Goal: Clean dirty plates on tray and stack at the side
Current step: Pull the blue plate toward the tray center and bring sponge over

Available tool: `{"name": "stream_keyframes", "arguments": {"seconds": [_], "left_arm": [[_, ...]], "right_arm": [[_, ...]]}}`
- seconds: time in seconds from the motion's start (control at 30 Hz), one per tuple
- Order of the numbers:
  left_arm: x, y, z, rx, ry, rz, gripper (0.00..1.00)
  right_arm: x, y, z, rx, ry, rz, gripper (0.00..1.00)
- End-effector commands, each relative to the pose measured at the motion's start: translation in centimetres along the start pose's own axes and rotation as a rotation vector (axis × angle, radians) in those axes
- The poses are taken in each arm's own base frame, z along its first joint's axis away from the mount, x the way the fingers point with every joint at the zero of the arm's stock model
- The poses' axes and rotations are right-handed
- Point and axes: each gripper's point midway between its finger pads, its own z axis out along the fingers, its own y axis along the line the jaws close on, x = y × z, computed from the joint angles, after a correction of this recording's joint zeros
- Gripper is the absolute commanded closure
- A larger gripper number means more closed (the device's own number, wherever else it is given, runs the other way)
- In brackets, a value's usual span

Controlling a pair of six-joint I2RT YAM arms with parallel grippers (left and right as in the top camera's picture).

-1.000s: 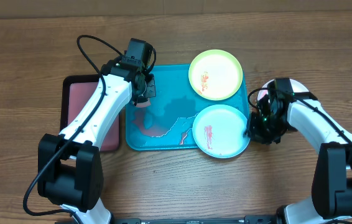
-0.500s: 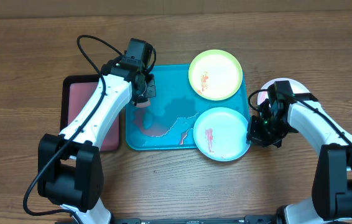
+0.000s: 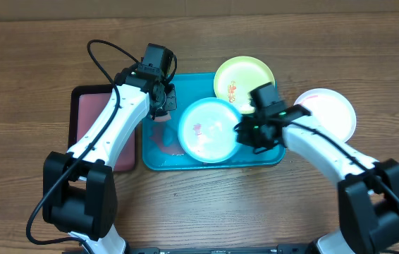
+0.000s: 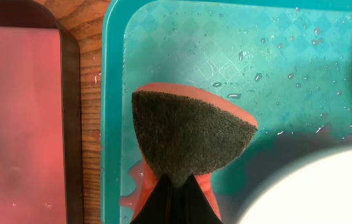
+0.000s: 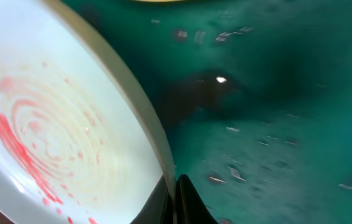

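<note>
My right gripper [image 3: 244,132] is shut on the rim of the mint-blue plate [image 3: 208,130] and holds it over the middle of the turquoise tray [image 3: 185,86]. The plate bears red smears, which also show in the right wrist view [image 5: 45,130]. My left gripper [image 3: 161,109] is shut on an orange sponge with a dark scrub face [image 4: 188,134], over the tray's left part, just left of the plate. The yellow-green plate [image 3: 243,83] with a red smear lies at the tray's far right corner. The white plate [image 3: 328,111] lies on the table right of the tray.
A smaller black-rimmed tray with a pinkish inside [image 3: 90,123] lies left of the turquoise tray. Pinkish water pools on the turquoise tray's floor [image 3: 163,141]. Water drops cover the tray [image 4: 269,56].
My right gripper has lifted the mint-blue plate from the tray's front right corner and carried it left to the tray's middle. The white plate is now uncovered. The left arm has stayed still.
</note>
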Motion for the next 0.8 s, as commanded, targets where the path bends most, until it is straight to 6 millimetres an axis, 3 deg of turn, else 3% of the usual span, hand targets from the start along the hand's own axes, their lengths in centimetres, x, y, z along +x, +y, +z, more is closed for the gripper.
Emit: {"name": "stream_keyframes", "arguments": {"seconds": [0.0,0.2,0.5,0.7,0.77], "left_arm": [[0.0,0.0,0.2,-0.004,0.003,-0.015,0.96],[0.0,-0.1,0.2,-0.003,0.003,-0.015,0.96],[-0.1,-0.2,0.2,0.001,-0.005,-0.016,0.96],[-0.1,-0.1,0.2,0.000,-0.003,-0.016,0.96],[-0.1,-0.1,0.2,0.000,-0.003,-0.020,0.96]], "right_arm": [[-0.5,1.4,2.1,0.024,-0.043,0.074,0.96],[-0.4,3.8,3.1,-0.046,-0.052,0.025,0.96],[-1.0,4.9,3.4,-0.090,-0.074,0.006,0.95],[-0.8,5.2,3.5,-0.098,-0.061,-0.083,0.66],[-1.7,4.9,3.2,-0.066,-0.101,-0.133,0.64]]}}
